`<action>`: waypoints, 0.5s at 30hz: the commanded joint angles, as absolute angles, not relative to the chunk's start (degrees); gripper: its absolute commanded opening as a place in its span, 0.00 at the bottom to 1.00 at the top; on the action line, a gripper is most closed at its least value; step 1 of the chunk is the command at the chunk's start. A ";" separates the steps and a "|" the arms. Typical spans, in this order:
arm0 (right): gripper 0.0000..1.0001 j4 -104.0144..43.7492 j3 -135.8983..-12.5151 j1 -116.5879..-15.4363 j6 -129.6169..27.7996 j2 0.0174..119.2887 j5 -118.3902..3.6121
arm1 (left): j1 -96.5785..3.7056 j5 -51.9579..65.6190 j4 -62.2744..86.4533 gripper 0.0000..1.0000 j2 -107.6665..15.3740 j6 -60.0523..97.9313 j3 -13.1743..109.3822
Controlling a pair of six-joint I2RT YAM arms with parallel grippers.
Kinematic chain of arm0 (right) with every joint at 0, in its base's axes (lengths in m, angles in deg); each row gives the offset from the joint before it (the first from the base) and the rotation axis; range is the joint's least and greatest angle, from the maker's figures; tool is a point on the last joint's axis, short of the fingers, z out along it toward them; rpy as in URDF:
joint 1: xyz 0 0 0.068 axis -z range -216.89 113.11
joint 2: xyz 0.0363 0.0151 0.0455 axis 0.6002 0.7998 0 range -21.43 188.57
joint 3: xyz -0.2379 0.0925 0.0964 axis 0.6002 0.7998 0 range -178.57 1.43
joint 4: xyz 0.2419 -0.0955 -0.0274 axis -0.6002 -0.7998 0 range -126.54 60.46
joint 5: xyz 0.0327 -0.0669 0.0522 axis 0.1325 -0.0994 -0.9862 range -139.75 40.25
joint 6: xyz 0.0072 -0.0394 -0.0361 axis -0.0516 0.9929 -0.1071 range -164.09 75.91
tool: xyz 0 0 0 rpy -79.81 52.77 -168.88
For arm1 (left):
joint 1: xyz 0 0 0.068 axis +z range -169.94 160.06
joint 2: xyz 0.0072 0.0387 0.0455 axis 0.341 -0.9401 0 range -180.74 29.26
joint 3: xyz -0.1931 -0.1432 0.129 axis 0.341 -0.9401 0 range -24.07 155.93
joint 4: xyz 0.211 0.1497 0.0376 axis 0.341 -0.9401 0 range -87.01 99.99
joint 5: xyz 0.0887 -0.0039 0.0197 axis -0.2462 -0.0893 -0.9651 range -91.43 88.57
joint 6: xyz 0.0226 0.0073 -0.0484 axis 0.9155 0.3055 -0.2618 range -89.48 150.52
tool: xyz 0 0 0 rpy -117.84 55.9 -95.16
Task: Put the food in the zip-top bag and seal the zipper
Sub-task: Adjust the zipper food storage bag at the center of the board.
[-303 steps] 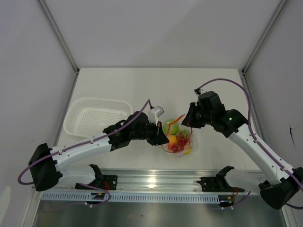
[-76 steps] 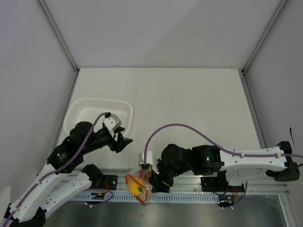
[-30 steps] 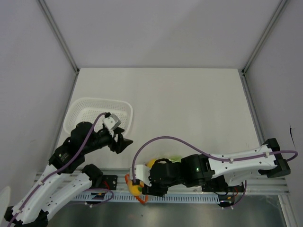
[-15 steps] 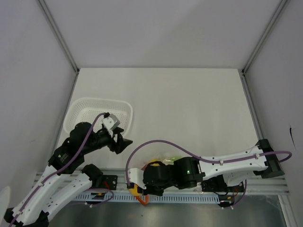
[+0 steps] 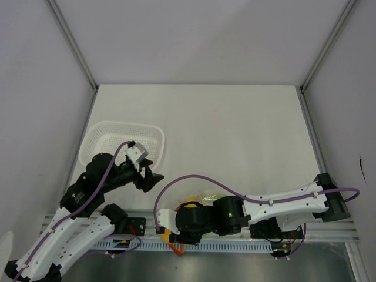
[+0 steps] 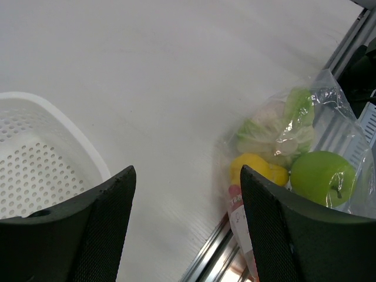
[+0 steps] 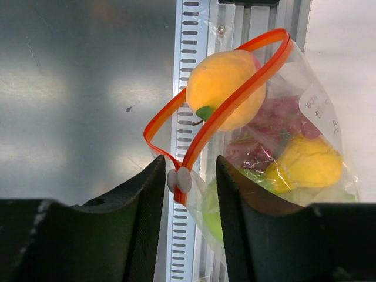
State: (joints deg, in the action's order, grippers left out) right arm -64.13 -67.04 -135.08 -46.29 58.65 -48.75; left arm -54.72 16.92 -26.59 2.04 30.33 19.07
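the right tool (image 7: pixel 183 179) is open at the zipper (image 7: pixel 226 103) of the zip-top bag (image 7: pixel 294 153), its mouth gaping; the left tool (image 6: pixel 185 223) hovers released near the basket (image 6: pixel 41 158).

bag (image 7: pixel 276 147) on near rail, R of basket (image 5: pixel 120 143) | fruit (image 7: pixel 226 97) prob. inside

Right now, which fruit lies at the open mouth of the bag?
The round orange, crossed by the red-orange zipper; the other fruits sit deeper in the bag.

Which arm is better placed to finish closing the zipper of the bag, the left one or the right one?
Right. The right end effector is at the red-orange zipper, which gapes open around the orange. The left end effector hangs open, apart from the zip-top bag.
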 commanded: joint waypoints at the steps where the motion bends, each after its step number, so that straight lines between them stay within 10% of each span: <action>1: 0.45 -64.25 -68.97 -135.59 -45.41 56.97 -48.08 | -53.95 18.08 -25.87 0.74 2.28 29.55 18.91; 15: 0.35 -66.45 -68.89 -135.59 -42.97 58.82 -47.90 | -53.51 18.43 -26.22 0.74 2.72 29.46 18.83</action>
